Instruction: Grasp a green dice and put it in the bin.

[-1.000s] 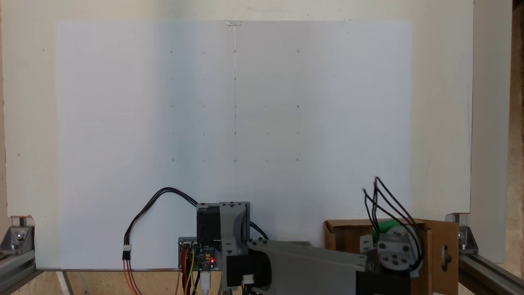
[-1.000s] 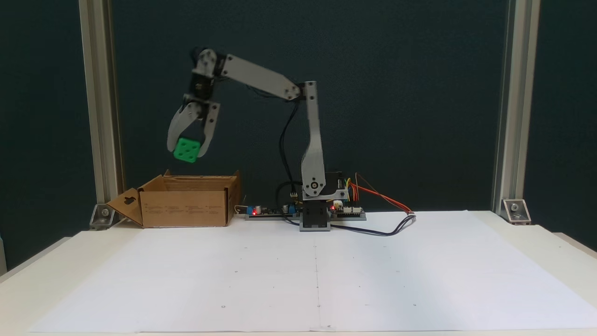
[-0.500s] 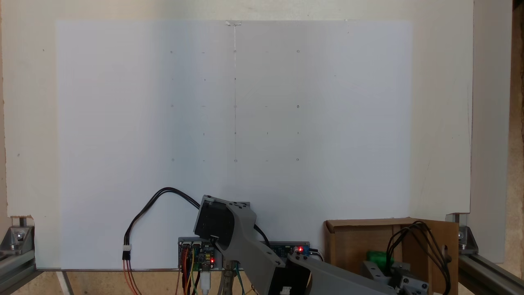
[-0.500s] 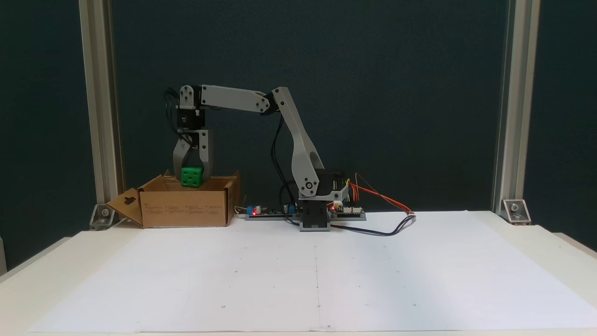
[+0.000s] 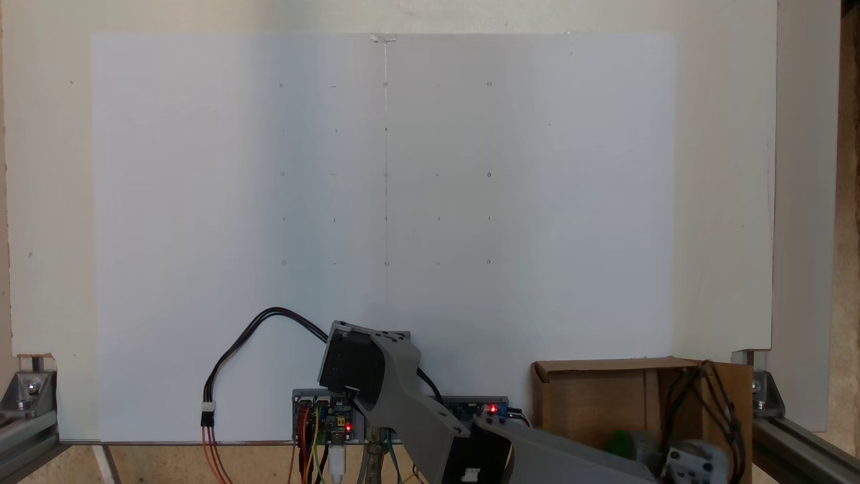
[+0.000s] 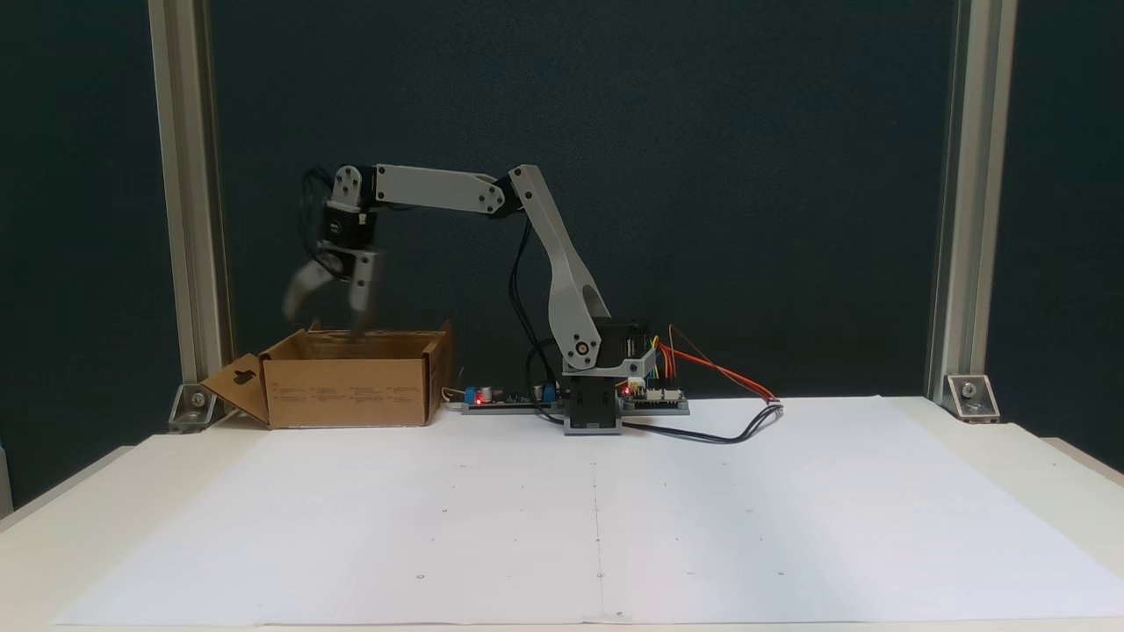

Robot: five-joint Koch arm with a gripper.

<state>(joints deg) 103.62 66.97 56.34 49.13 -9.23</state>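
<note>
Green dice (image 5: 619, 441) down inside the cardboard bin (image 5: 591, 396), a sliver of green showing past the arm (image 5: 551, 457). Gripper (image 6: 327, 309) blurred just above the bin's rim (image 6: 351, 333), jaws spread apart and holding nothing. Bin on the counter (image 6: 97, 491) at the paper sheet's (image 6: 597, 509) far corner, handle flap (image 6: 235, 386) folded outward.

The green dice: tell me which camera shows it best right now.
The fixed view looking down: the green dice shows as a green patch inside the bin, partly behind the arm. The side fixed view gives the bin's outer wall, hiding its contents.
</note>
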